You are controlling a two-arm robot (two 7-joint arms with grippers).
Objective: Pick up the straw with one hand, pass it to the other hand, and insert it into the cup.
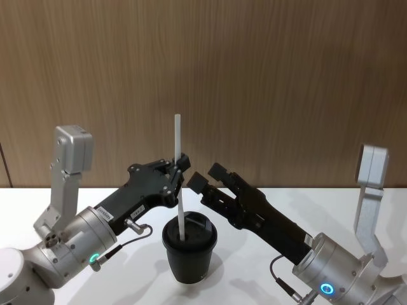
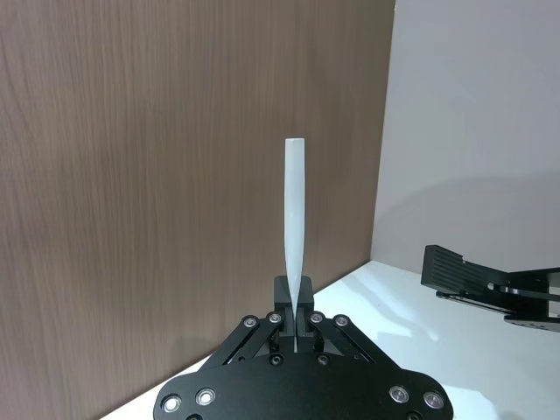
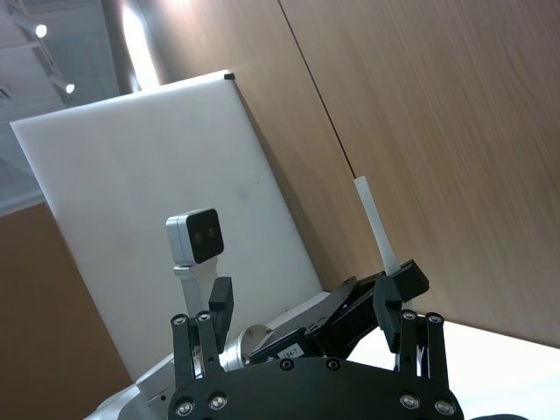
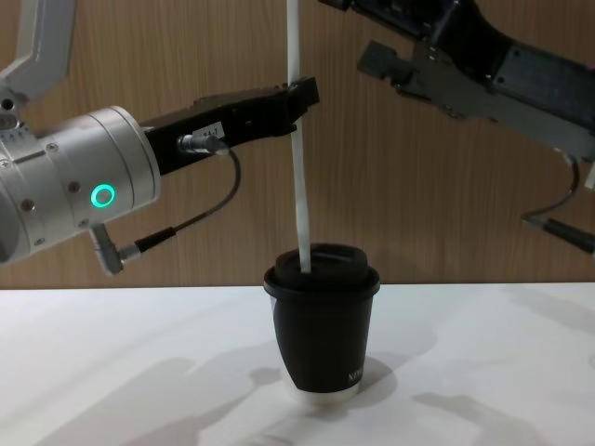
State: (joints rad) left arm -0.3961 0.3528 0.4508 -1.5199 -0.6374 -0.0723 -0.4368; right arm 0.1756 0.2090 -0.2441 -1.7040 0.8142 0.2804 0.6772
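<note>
A robot lab or demo booth, by the look of it: a plain white desk backed by a wood-grain wall, a white partition panel to one side, and track spotlights overhead.

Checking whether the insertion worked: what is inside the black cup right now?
The straw passes down through the lid of the cup, held upright by the left gripper. The lid and dark walls hide its lower end and any contents.
</note>
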